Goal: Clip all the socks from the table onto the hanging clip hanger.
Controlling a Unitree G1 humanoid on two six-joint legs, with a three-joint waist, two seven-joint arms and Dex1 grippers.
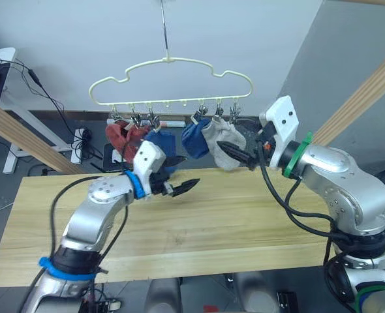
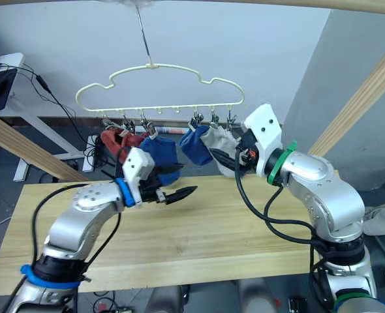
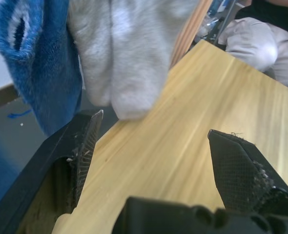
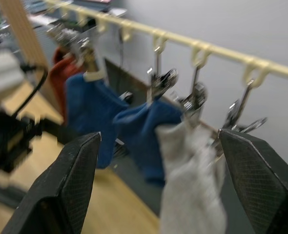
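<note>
We see the clip hanger (image 1: 169,81), a thin pale-yellow wire with a bumpy cloud shape, hanging by its metal hook above the far edge of the table (image 1: 231,228). Socks hang from its small silver clips: rust-red socks (image 1: 122,135) at the left end, then a blue sock (image 1: 161,142), another blue sock (image 1: 194,138), and a light grey sock (image 1: 217,145) to the right. They look soft and short, and they dangle close together, some touching. The table is light yellow wood with lines in it, and its top has lots of bare room. Our left gripper (image 1: 177,184) is above the table, just under the blue sock, with its two fingers spread apart and holding nothing. Our right gripper (image 4: 163,190) is up near the grey sock, its fingers wide apart too, holding nothing.
</note>
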